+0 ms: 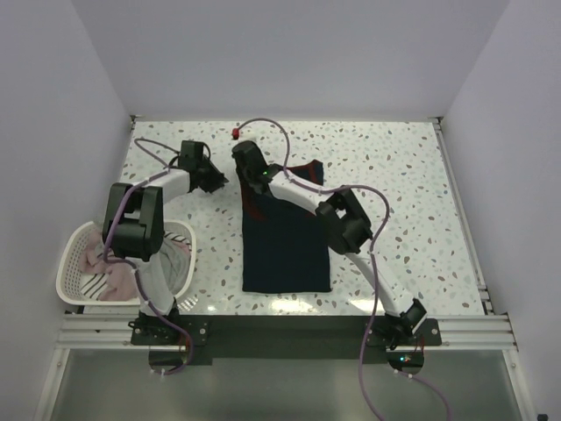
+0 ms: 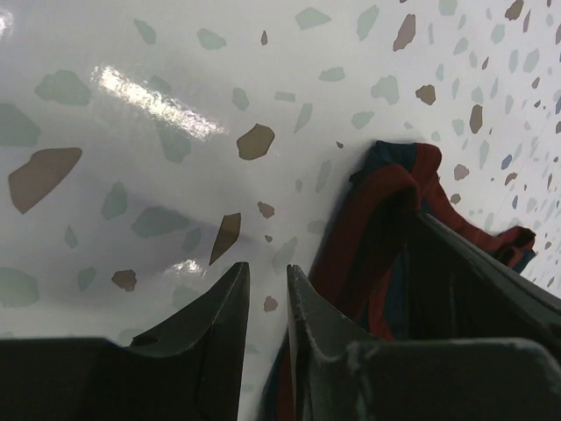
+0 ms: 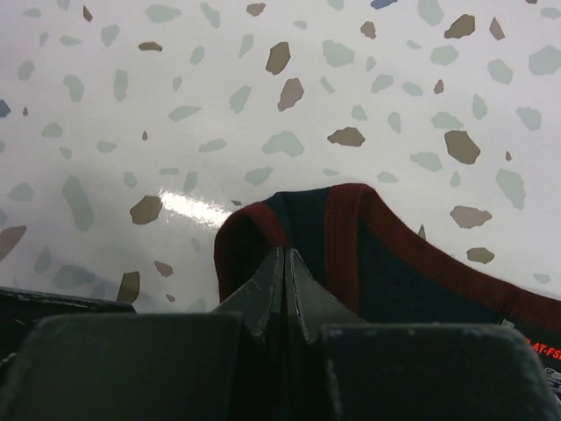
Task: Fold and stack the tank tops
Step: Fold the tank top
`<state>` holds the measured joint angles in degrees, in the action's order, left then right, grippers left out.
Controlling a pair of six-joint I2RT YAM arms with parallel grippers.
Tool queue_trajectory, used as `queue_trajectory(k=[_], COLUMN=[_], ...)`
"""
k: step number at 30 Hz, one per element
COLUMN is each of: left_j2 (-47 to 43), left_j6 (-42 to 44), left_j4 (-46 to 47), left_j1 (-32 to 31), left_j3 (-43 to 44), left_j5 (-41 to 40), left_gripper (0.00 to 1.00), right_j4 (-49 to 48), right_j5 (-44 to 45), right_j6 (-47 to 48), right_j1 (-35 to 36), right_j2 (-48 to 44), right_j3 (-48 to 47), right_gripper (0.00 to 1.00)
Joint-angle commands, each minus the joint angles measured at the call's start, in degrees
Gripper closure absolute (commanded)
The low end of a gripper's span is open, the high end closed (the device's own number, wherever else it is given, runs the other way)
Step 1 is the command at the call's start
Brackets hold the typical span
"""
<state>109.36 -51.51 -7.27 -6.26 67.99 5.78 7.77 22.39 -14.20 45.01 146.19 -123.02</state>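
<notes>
Now, with the right claw (image 3: 286, 260) pinching a strap (image 3: 346, 219) of the navy tank top (image 1: 285, 250) lying on the table (image 1: 412, 175), the left claw (image 2: 267, 285), parted and empty, should take the other strap (image 2: 386, 202) so both fold it evenly.

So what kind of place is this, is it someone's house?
Probably a robot test booth, not a house: plain white walls box in a speckled table, and robot arms are bolted to a metal rail.
</notes>
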Motion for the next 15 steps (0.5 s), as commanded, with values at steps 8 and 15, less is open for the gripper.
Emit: queue_trajectory(k=[8,15], left_j2=[5.4,6.7], left_j6=[-0.7,-0.4], left_j4=[3.7,3.8], left_j1=[-3.4,-5.6], left_j3=[6.9,9.6], left_j5=[0.1,-0.7], left_gripper=[0.71,0.69], right_j4=[-4.2,-5.8], right_j5=[-8.6,-13.5], right_j6=[-12.2,-17.0], right_j1=[-6.3,-9.2], right_j2=[-6.4,-6.8], right_j3=[4.8,7.7], right_gripper=[1.0,1.0])
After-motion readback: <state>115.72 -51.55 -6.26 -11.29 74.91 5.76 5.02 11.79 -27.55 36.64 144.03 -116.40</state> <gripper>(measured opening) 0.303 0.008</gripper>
